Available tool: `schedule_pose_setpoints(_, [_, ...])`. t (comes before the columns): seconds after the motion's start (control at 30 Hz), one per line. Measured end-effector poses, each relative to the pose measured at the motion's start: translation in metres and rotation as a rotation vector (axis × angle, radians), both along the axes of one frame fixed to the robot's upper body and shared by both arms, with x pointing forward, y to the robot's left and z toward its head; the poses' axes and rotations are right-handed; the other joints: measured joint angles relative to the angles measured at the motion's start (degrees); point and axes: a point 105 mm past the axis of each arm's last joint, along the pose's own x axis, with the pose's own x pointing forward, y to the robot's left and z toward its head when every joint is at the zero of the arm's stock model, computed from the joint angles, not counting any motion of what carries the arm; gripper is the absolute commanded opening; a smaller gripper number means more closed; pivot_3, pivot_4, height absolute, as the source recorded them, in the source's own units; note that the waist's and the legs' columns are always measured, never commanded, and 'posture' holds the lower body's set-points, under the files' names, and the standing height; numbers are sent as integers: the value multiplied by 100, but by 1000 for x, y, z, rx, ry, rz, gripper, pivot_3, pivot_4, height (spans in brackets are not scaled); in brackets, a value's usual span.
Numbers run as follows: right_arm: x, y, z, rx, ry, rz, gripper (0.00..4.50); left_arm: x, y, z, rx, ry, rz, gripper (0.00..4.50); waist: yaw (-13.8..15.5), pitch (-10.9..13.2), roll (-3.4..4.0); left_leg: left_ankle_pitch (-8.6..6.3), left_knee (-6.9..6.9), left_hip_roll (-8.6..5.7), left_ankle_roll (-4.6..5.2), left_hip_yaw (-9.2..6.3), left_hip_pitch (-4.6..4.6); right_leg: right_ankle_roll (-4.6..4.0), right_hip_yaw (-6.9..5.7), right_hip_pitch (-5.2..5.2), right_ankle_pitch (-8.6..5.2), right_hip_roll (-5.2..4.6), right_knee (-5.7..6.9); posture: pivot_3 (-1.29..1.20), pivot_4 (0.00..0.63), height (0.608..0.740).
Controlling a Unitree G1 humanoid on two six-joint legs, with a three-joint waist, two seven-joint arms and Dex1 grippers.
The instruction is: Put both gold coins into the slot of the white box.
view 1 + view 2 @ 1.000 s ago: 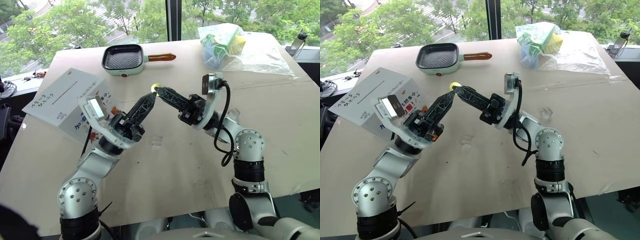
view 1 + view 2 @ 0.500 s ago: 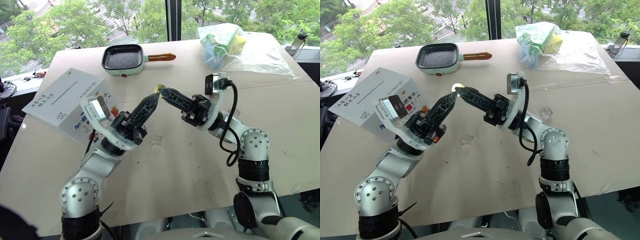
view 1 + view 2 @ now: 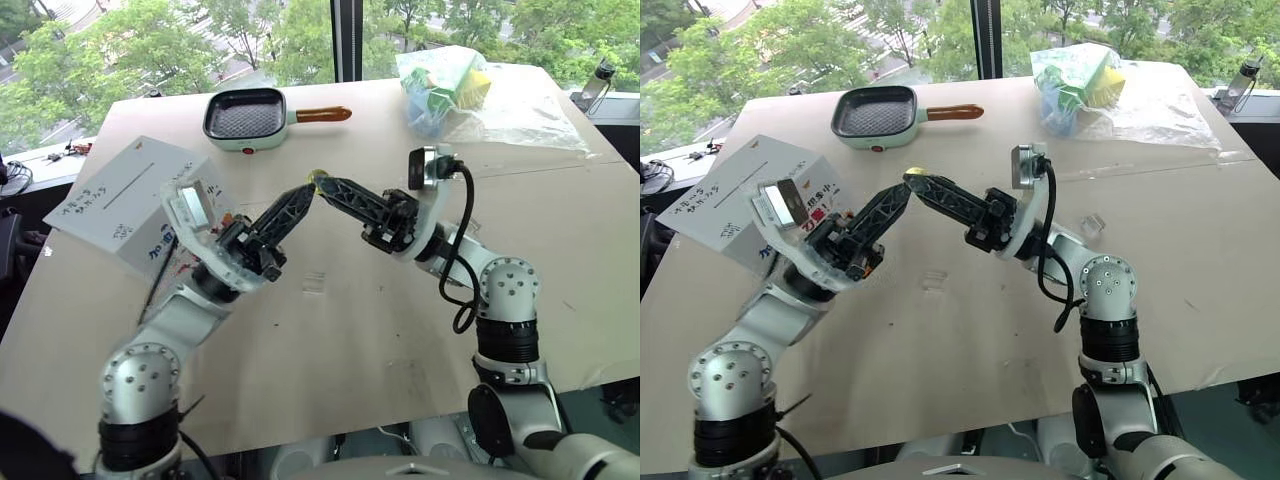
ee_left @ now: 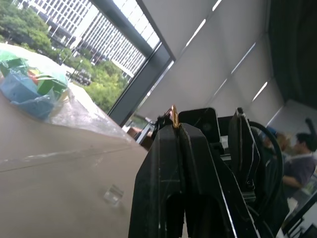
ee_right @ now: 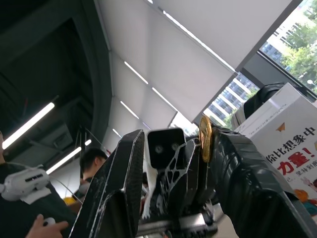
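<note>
Gold coin (image 3: 318,177) at frame centre pinched by closed left gripper (image 3: 308,190); right gripper (image 5: 171,148) spread; next: carry to white box (image 3: 130,195) slot (image 3: 128,186)

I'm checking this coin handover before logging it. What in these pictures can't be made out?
- Handwriting on the white box: too small in the eye views.
- The box's printed side: partly hidden behind the left arm in the eye views, cut off by the edge in the right wrist view.
- Gold coin in the shut left gripper: its face is hidden between the fingertips.
- Whether the open right gripper touches the coin: unclear.
</note>
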Motion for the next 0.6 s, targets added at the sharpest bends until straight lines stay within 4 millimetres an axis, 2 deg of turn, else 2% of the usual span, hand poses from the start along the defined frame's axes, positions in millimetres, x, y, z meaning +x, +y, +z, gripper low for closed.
schedule_pose_setpoints(0.07, [4, -6, -10, -79, -35, -31, 2127, -2, 18, 18, 90, -50, 42, 0, 5, 3, 5, 0, -2, 0, 0, 1, 0, 0, 1, -1, 0, -1, -2, 0, 150, 721])
schedule_pose_setpoints(0.17, [14, -19, -18, -204, -157, -102, 2127, 0, 49, 32, 287, -42, 102, 0, 1, 7, 11, 0, -10, -3, 0, 4, 0, 0, 2, -5, -1, 16, -8, 0, 150, 721])
schedule_pose_setpoints(0.23, [19, -23, -18, -273, -249, -129, 2127, 2, 68, 43, 350, -39, 142, 0, -4, 9, 14, 0, -16, -2, 0, 5, 0, 1, 4, -7, -1, 29, -12, 0, 150, 721])
schedule_pose_setpoints(0.37, [24, -22, -1, -323, -461, -174, 2127, 5, 106, 60, 487, -25, 216, 0, -15, 11, 13, 1, -46, 2, -1, 5, 1, 0, 8, -19, -1, 27, -17, 0, 150, 721])
schedule_pose_setpoints(0.47, [28, -18, 11, -350, -608, -227, 2127, 11, 134, 61, 574, 11, 301, 0, -12, 10, 13, 3, -60, 2, -6, 9, -2, 0, 12, -37, -1, 6, -20, 0, 150, 721])
schedule_pose_setpoints(0.6, [30, -14, 17, -356, -692, -272, 2127, 18, 170, 60, 615, 31, 405, 0, -13, 11, 12, 3, -62, 0, -6, 9, -15, -1, -2, -50, -1, -5, -22, 0, 150, 721])
